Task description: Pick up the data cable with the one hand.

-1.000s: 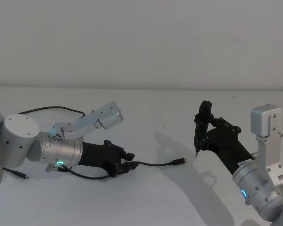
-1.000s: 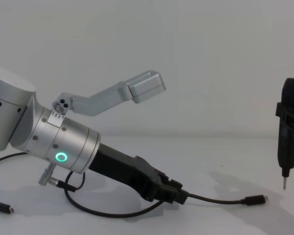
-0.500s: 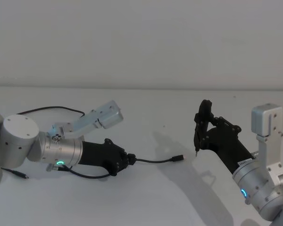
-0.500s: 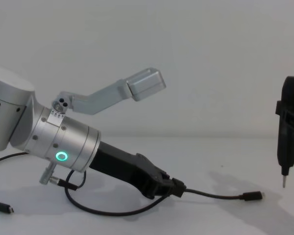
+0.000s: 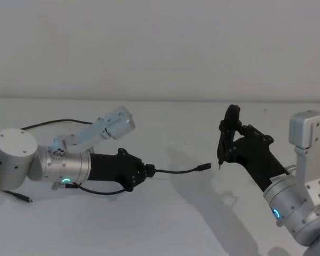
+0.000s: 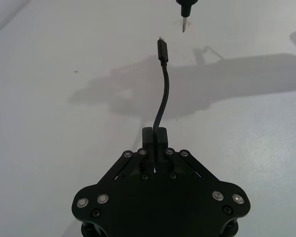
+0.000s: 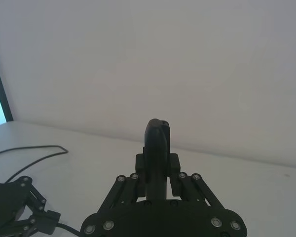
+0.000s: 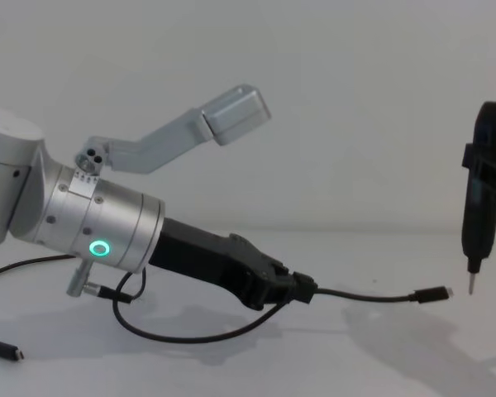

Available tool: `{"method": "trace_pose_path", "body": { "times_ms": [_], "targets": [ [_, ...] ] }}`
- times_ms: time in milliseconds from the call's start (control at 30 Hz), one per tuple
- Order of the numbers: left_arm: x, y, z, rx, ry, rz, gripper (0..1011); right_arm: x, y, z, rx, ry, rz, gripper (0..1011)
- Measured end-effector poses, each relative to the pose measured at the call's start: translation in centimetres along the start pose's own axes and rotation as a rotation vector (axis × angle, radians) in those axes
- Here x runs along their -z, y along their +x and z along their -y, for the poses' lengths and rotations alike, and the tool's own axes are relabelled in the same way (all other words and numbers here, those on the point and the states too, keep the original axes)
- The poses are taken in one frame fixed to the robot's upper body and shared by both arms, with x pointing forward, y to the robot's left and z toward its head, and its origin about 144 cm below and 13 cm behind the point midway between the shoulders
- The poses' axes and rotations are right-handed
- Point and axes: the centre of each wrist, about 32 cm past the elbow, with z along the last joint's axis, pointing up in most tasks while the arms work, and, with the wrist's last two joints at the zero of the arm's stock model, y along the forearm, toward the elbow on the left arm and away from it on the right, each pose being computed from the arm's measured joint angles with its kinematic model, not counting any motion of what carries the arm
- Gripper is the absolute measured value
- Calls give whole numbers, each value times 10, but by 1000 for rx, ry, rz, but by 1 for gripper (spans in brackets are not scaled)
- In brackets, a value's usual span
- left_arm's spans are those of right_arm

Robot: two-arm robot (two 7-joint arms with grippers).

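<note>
At nine o'clock, our black angular left gripper point(image 5: 148, 171) clamps one thin black data cable point(image 5: 178, 171); the right gripper point(image 5: 231, 152) grips one slim black pen tool point(image 5: 224, 140).

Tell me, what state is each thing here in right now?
left tool: shut on the data cable, low over the table.
data cable: gripped near one end, plug end lifted clear of the table.
right tool: shut on the pen, raised.
pen: upright, tip down, above the table.
</note>
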Motion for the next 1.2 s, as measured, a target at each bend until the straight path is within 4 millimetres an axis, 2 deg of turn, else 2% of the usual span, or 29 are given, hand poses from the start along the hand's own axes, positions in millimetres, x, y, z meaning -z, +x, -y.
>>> {"method": "trace_pose_path", "body": {
  "times_ms": [600,1200],
  "targets": [
    [-3,-2,-7,-14,-39,14,35,-8,-3,-4,-1,39,-19,274],
    [-4,-2,-8,-16,-48,17,36,-8,-1,-11,-3,54,-25,274]
  ]
}}
